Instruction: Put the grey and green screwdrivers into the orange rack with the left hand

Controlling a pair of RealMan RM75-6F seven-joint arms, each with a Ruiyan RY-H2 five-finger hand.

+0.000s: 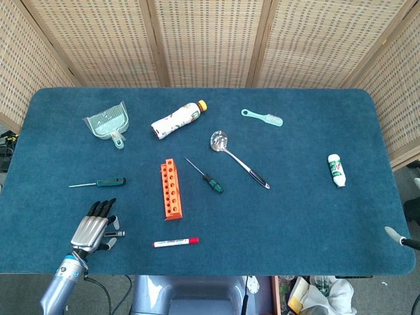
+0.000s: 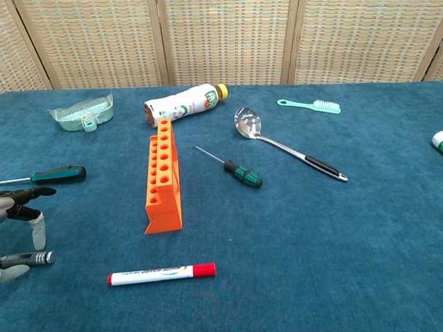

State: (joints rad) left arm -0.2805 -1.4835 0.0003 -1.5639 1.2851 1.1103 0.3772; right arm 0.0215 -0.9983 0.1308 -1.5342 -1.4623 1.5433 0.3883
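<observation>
The rack was orange, the table cloth deep teal — the marker white with a red cap, the brush mint green.

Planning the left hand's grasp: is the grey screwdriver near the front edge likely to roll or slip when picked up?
Probably. The grey screwdriver looks round, thin and metallic, so it may roll on the carpeted table and slip. The left robot hand is over it, fingers partly spread.

Blue-carpeted table: orange rack, 3 screwdrivers, marker, spoon, bottle, dustpan, brush, tube.
</observation>
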